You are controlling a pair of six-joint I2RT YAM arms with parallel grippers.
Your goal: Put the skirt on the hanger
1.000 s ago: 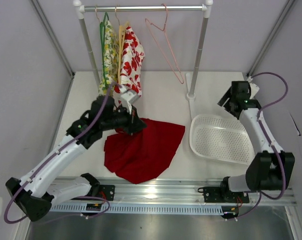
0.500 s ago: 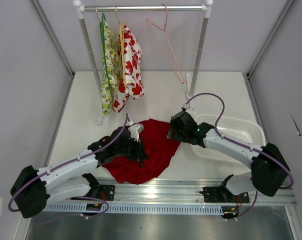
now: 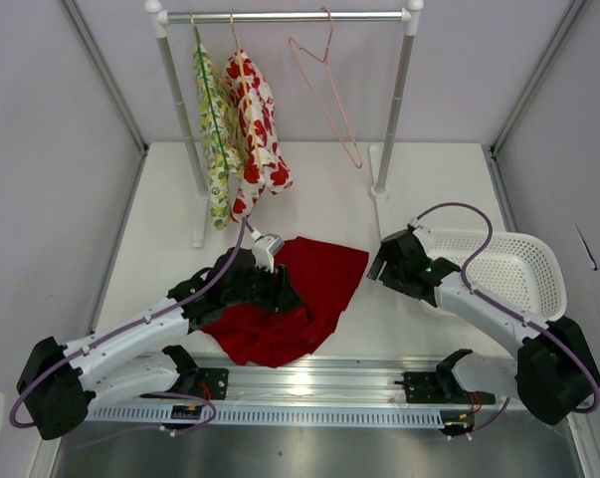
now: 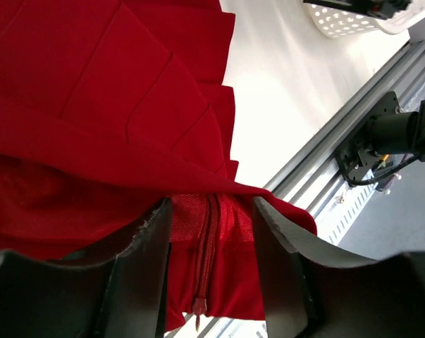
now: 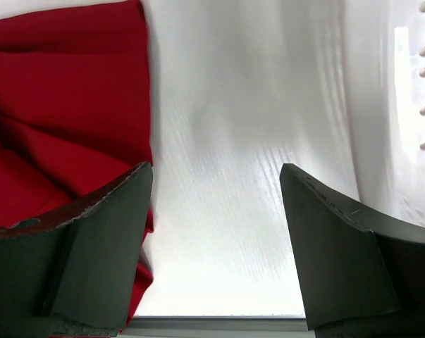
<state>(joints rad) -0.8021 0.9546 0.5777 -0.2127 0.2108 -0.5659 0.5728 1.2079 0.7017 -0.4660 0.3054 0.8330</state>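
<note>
The deep red pleated skirt (image 3: 314,274) lies crumpled on the table in front of the arms. My left gripper (image 3: 277,292) is raised over its middle. In the left wrist view its jaws (image 4: 211,205) stand apart, with a fold of skirt (image 4: 92,91) and its zipper lying between and over the fingertips. My right gripper (image 3: 381,263) hovers just right of the skirt's edge (image 5: 57,105), open over bare table (image 5: 216,176). The pale pink wire hanger (image 3: 331,95) hangs bare on the rail at the back.
A white perforated basket (image 3: 523,269) sits at the right, behind my right arm. Two patterned garments (image 3: 242,129) hang on the rack's left side. The rack's right post (image 3: 394,100) stands behind the skirt. A metal rail (image 3: 309,378) runs along the near edge.
My left gripper's jaws have come apart over the skirt, which is now more bunched. The right arm swung in toward the skirt, then drew back slightly right. The basket shifted right.
</note>
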